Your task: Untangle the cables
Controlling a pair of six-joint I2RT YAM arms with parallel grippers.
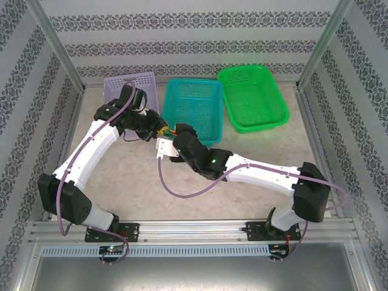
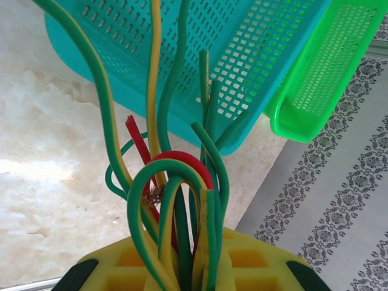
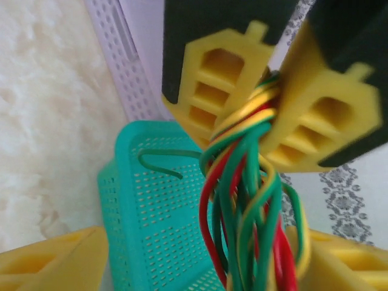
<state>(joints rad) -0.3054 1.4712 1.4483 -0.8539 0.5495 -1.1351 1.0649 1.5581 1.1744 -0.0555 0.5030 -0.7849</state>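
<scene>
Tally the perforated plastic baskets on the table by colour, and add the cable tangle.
Purple perforated plastic basket: 1
Teal perforated plastic basket: 1
Green perforated plastic basket: 1
Tangled bundle of thin green, yellow and red cables: 1 (strands too knotted to count singly)
Total: 4

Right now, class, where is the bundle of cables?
In the top view, the cables are slightly left of the table's centre. They are pinched in the left gripper, just at the near-left corner of the teal basket.
</scene>
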